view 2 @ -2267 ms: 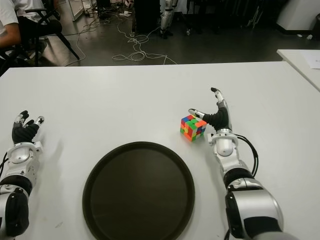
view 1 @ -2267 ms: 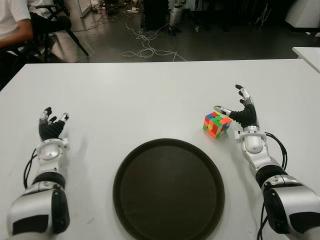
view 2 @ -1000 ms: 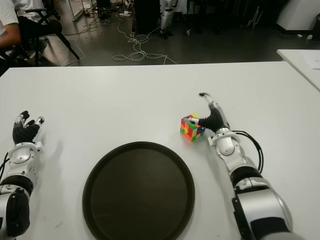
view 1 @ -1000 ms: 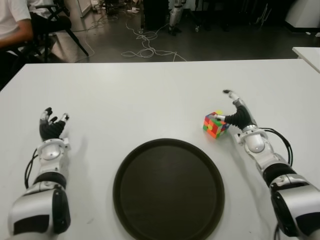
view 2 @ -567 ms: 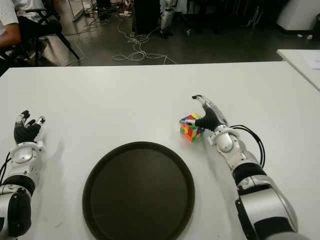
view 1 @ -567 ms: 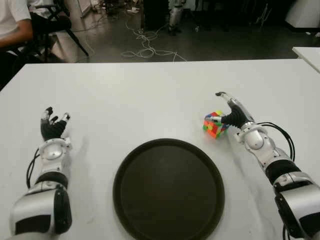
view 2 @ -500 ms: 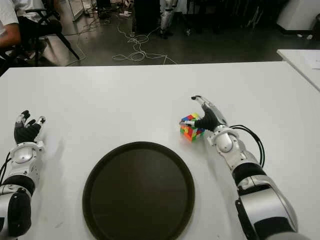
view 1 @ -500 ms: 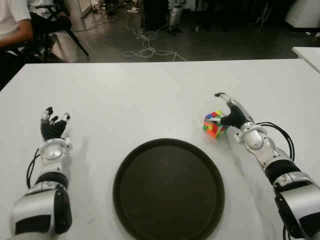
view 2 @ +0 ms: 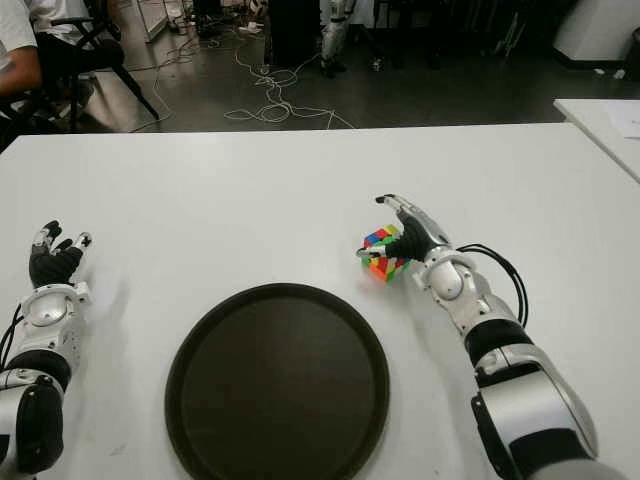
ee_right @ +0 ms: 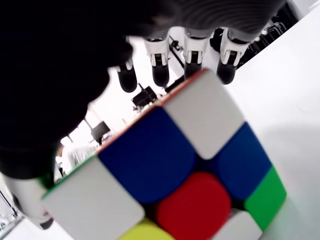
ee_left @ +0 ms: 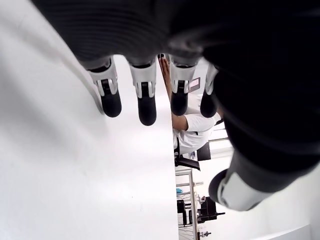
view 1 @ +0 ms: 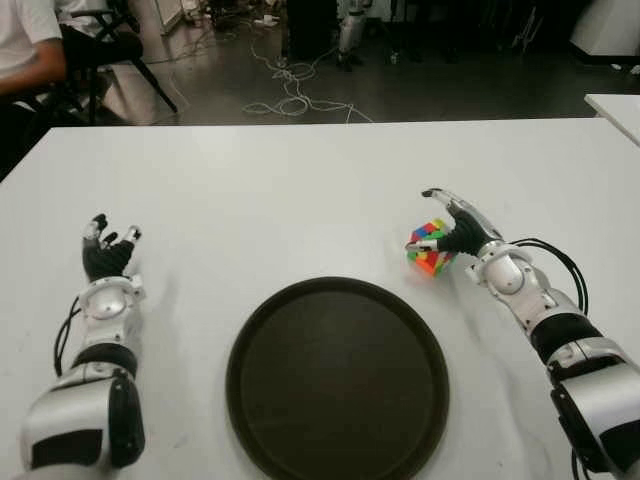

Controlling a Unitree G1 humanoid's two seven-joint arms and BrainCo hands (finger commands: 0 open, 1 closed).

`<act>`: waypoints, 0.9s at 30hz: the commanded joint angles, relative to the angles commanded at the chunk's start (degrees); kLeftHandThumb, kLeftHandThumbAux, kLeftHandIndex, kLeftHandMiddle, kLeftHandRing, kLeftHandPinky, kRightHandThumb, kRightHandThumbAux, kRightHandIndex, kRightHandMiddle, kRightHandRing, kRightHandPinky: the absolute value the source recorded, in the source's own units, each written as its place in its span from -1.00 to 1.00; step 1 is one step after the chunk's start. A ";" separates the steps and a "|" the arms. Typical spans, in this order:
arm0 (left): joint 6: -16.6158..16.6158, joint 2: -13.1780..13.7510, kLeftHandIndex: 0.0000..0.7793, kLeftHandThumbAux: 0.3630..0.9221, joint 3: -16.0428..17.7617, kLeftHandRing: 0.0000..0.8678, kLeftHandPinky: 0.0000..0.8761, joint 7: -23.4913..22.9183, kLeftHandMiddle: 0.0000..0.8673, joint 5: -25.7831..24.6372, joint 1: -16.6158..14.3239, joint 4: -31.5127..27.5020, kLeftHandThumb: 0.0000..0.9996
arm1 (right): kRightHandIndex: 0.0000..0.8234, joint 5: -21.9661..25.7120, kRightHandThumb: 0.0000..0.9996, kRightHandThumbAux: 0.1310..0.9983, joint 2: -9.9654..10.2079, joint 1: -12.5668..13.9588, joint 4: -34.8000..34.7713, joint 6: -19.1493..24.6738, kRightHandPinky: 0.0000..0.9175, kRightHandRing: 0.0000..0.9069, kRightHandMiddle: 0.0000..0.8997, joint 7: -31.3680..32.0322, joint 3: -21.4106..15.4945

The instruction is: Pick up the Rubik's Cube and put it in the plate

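White table (view 1: pixel 300 180), broad, bare apart from the task items. Dark round plate (view 1: pixel 337 375) sits on it, near-left of the right hand and nearer the robot's body; nothing in it.

Right hand (view 1: pixel 462 232) is the working hand. Rubik's Cube (view 1: pixel 430 246) lies directly against its palm side, to its left, resting flat on the table. Right wrist view: cube fills the palm, fingertips (ee_right: pixel 158 75) reach over its far top edge, thumb down one side. Fingers still open and extended past the cube, not yet closed around it; it is not clamped (cube not lifted, still on the table).

Cube has no long axis, so approach angle matters little. What matters: the plate lies leftward and back toward the body from the cube, a short carry, well within the right arm's side.

Left hand (view 1: pixel 105 258) shows far to the left of the plate, fingers relaxed and spread, nothing held. Much farther from the cube; judged idle.
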 joint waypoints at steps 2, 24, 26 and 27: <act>0.06 -0.02 -0.88 0.36 0.06 -0.81 -0.81 0.08 -0.80 -0.03 -0.03 0.02 -1.00 | -1.00 -0.67 -1.00 0.21 -0.02 -0.21 0.20 0.36 -1.00 -1.00 -1.00 0.06 0.71; 0.52 -0.25 -0.87 0.38 0.15 -0.80 -0.80 0.25 -0.79 -0.13 -0.38 0.05 -1.00 | -1.00 -3.83 -1.00 0.32 -0.49 -1.23 -0.48 2.57 -1.00 -1.00 -1.00 1.95 5.74; 0.56 -0.23 -0.87 0.39 0.09 -0.81 -0.81 0.30 -0.80 -0.06 -0.40 0.06 -1.00 | -1.00 -4.04 -1.00 0.32 -0.61 -1.22 -0.63 2.58 -1.00 -1.00 -1.00 2.33 6.06; 0.56 -0.22 -0.87 0.38 0.06 -0.81 -0.81 0.33 -0.80 -0.03 -0.41 0.06 -1.00 | -1.00 -4.05 -1.00 0.32 -0.65 -1.20 -0.71 2.55 -1.00 -1.00 -1.00 2.44 6.16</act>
